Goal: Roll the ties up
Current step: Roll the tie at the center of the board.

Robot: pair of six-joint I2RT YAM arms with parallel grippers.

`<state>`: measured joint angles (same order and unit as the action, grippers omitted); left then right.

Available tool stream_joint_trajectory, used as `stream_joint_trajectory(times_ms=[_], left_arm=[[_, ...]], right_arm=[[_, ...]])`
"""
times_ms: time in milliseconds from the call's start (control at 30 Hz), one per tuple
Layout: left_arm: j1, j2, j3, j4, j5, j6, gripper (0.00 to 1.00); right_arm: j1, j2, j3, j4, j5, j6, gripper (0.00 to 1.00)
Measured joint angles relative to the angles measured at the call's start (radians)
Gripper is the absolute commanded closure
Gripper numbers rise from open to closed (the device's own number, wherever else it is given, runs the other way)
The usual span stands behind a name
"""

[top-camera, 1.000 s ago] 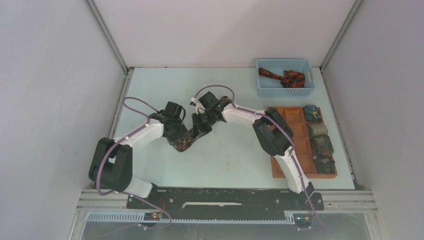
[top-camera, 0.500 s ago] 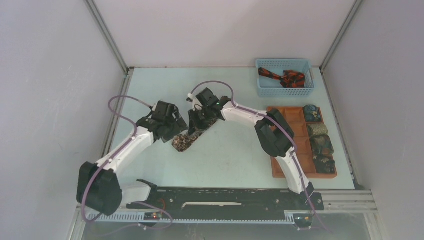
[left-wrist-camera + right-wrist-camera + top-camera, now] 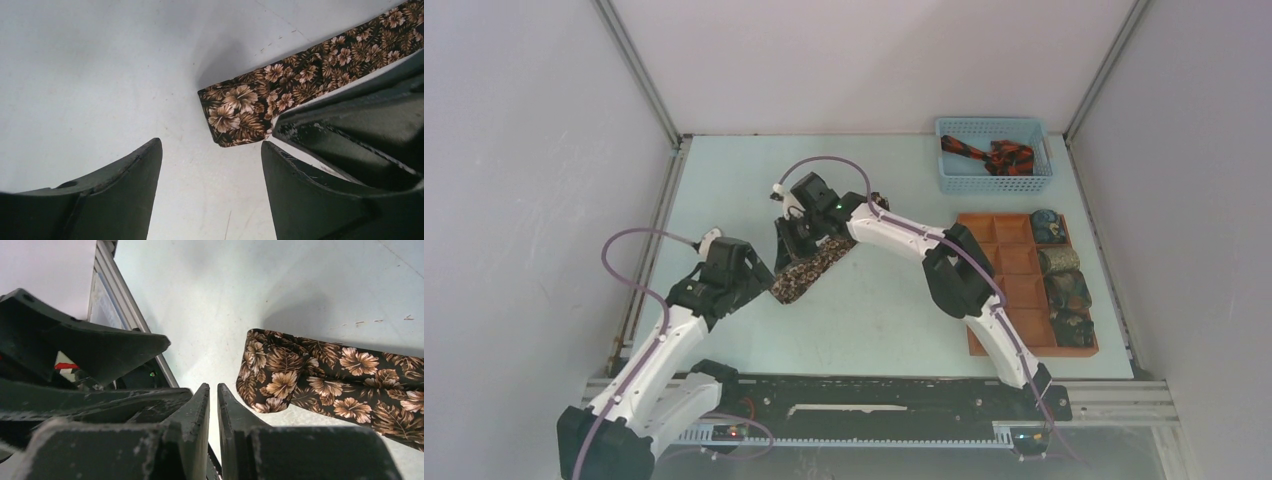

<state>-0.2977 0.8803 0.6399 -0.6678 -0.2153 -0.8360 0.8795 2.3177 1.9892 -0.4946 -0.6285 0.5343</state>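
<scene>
Entry: the brown floral tie [image 3: 809, 268] is lying mostly flat and unrolled on the table [image 3: 724, 180], running diagonally across its middle. We are seeing a first fold turned over at its near end.

The left gripper [image 3: 211, 147] is hovering just beside that end, jaws wide apart and holding nothing. The right gripper [image 3: 213, 386] is hanging beside the strip, its fingers nearly together with only a slit between them, also empty.

We are judging this as the start of rolling this tie. The next move is calling for one gripper to pinch the end and fold it over again while the other pins the strip.

Rolled ties [image 3: 1064, 262] are sitting in the tray [image 3: 972, 335], and a black and red tie [image 3: 994, 155] is waiting in the basket [image 3: 944, 180].
</scene>
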Motion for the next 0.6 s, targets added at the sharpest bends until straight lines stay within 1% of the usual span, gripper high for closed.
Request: stream_joint_trajectory(times_ms=[167, 300, 600], left_arm=[[0.002, -0.051, -0.032, -0.008, -0.008, 0.000, 0.24], [0.004, -0.056, -0.040, -0.008, -0.013, 0.000, 0.26], [0.004, -0.055, -0.056, 0.000, -0.017, 0.000, 0.28]], right_arm=[[0.004, 0.054, 0.016, -0.014, 0.000, 0.000, 0.90], [0.002, 0.084, 0.016, -0.030, 0.000, 0.000, 0.92], [-0.020, 0.089, 0.011, -0.033, -0.001, 0.000, 0.94]])
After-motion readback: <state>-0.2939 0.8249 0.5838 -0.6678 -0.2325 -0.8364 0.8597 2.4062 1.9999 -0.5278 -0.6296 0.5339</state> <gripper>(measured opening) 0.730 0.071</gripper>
